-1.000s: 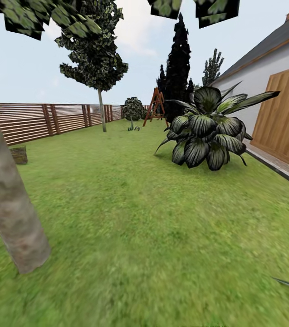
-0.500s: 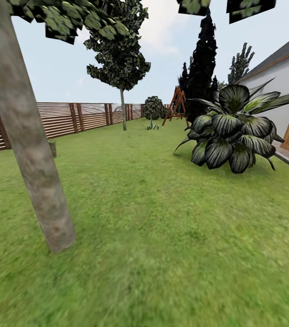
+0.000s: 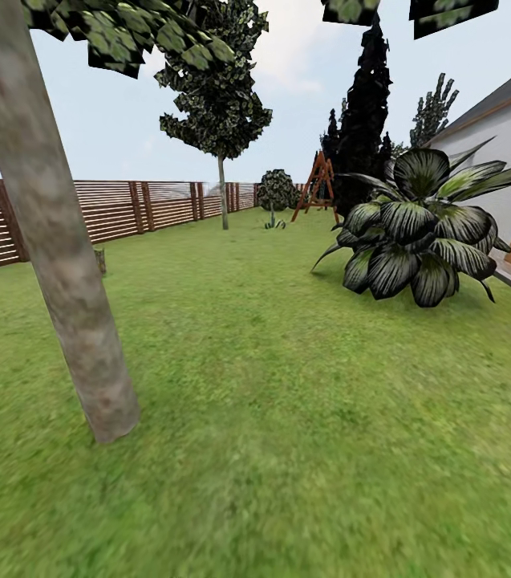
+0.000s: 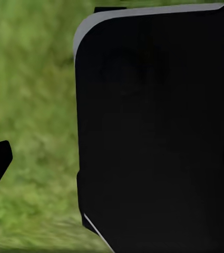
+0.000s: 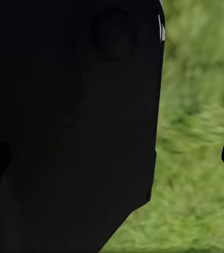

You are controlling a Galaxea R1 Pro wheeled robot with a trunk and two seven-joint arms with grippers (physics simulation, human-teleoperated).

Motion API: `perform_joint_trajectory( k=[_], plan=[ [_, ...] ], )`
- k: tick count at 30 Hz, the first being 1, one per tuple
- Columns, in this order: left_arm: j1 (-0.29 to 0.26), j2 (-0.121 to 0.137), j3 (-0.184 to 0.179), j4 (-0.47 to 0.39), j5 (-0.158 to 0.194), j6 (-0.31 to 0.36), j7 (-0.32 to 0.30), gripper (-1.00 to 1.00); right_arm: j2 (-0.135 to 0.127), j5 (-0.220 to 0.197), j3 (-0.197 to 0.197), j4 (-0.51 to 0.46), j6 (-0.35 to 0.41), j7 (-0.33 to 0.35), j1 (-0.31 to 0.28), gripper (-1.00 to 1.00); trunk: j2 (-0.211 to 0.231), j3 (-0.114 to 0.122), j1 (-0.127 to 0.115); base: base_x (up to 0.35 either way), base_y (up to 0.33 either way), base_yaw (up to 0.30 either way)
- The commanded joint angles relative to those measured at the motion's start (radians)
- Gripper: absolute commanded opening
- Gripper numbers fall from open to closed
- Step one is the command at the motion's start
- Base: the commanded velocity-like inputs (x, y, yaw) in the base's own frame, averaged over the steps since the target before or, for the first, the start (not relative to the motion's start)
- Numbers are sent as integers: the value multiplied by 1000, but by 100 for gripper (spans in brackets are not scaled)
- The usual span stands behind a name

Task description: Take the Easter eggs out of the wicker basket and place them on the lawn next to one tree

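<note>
- My head has turned since a moment ago, so the whole picture slid a little: the near tree trunk now sits a bit more toward the middle and the big leafy plant sits nearer the right edge. The things themselves did not move.
- Far left, a brown fence (image 3: 127,210) of flat wooden slats runs along the edge of the garden.
- Close to me on the left stands the tree (image 3: 62,265), with a pale, spotty trunk that leans in my view. Its foot is in the grass.
- Just behind that trunk, near the fence, a small stump-like thing (image 3: 99,260) peeks out. It is too small to tell more.
- The lawn (image 3: 287,417) spreads wide and green in front of me.
- Farther back a second tree (image 3: 221,112) stands near the fence, then a small round bush (image 3: 276,191).
- Beside the bush is a red-brown wooden frame (image 3: 318,186), and tall dark pointed trees (image 3: 364,112) behind it.
- On the right sits a big plant with dark striped leaves (image 3: 412,233), close to a white house wall (image 3: 496,136).
- I can read no words or labels anywhere.
- My wrist cameras see grass past dark robot parts, and I cannot tell how wide my jaws are.
</note>
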Motion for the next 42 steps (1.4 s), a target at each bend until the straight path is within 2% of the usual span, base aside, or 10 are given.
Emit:
perform_joint_trajectory(
  k=[1,10,34,42],
  plan=[
    [-1,0,1,1,-1,-11,0,100,0,-2,-1,-1,0,-1,0,100,0,-1,0,0,0,6],
    [-1,3,6,1,-1,-33,0,100,2,1,4,0,0,-1,0,100,0,-2,0,0,0,139],
    [-1,4,8,1,-1,-36,0,100,0,7,9,-4,-5,-1,0,100,0,-14,0,0,0,240],
    [-1,3,9,1,3,-39,0,100,0,8,27,-5,-40,-1,0,100,0,-19,0,0,0,244]
  ],
)
